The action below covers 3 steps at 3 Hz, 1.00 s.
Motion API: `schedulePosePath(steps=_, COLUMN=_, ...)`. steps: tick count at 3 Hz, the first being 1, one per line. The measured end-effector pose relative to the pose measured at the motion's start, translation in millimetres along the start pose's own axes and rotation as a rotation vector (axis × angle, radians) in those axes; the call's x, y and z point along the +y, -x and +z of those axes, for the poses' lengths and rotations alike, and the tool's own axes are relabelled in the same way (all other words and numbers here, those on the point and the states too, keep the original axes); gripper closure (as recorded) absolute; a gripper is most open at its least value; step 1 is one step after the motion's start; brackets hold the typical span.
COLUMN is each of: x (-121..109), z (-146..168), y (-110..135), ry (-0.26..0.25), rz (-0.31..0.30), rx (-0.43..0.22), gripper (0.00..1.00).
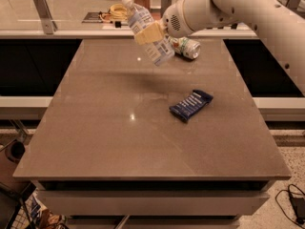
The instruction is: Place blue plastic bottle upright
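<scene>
Pincer (150, 32) clamping tilted blue plastic bottle (145, 30)

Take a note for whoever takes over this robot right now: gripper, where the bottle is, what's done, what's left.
Gripper: shut on the bottle, in the air over the far part of the table.
Bottle: tilted, cap end higher, not touching the table.
Nearby: can on its side just beyond the bottle's base; wrapper flat, nearer mid-table.
Done: bottle grasped and lifted.
Left: turn it upright, set it on bare tabletop away from the can, and release.
</scene>
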<state>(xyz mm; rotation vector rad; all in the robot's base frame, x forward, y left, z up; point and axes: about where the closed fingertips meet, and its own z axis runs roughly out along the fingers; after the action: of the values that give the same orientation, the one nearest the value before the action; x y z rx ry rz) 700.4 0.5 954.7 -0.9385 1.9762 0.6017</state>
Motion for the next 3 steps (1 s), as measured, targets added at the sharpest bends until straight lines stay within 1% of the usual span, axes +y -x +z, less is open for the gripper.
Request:
schedulePosePath(steps=1, x=18.2, z=-2.3, y=3.9, ry=0.047, rz=-0.045, rx=-0.032, gripper=1.0)
schedulePosePath(steps=2, x=31.9, z=-3.8, y=2.8, ry=0.053, rz=-0.079, rx=-0.057, gripper=1.0)
schedulePosePath(steps=3, x=31.4, z=1.3, y=-1.0, ry=0.058, rz=-0.093, rx=-0.101, gripper=1.0)
